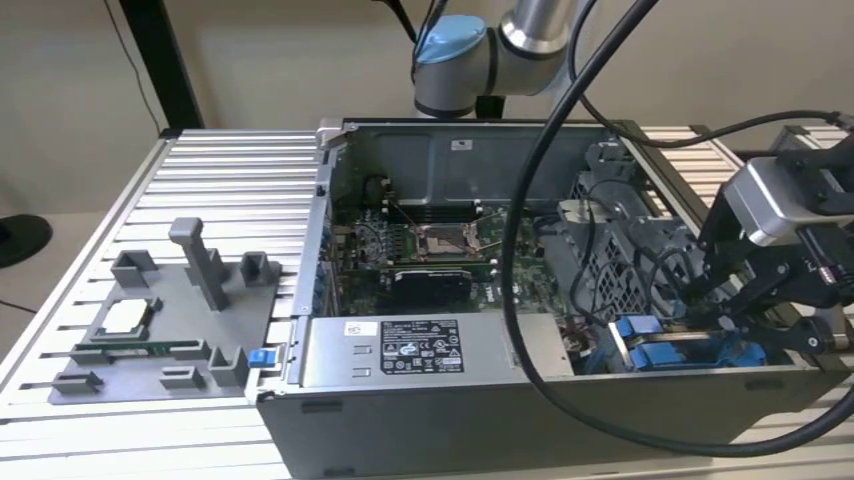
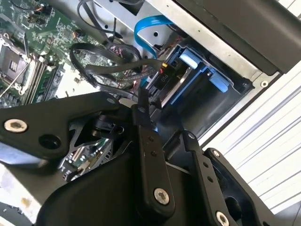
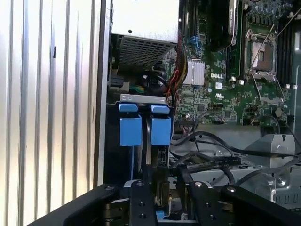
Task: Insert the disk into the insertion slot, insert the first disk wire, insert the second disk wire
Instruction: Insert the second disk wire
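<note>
The disk (image 2: 182, 81) lies inside the insertion slot (image 2: 200, 106) at the case's front corner, on the exterior view's right. The blue tabs (image 3: 130, 130) of its carrier (image 1: 683, 353) stick out. My gripper (image 1: 727, 318) hangs right over that bay. In both wrist views its black fingers (image 3: 141, 200) reach the disk's rear edge. My gripper (image 3: 162, 188) looks shut on a black connector (image 2: 158, 79) with red, yellow and black leads, held against the disk. A blue flat wire (image 2: 150, 26) curves nearby, loose.
The open computer case (image 1: 400, 410) sits on a slatted aluminium table (image 1: 227, 190). A labelled power-supply box (image 1: 400, 350) fills the case's near side, and the motherboard (image 1: 441, 245) lies behind it. Loose black cables (image 3: 221, 146) crowd the bay. A grey fixture (image 1: 174, 320) stands on the exterior view's left.
</note>
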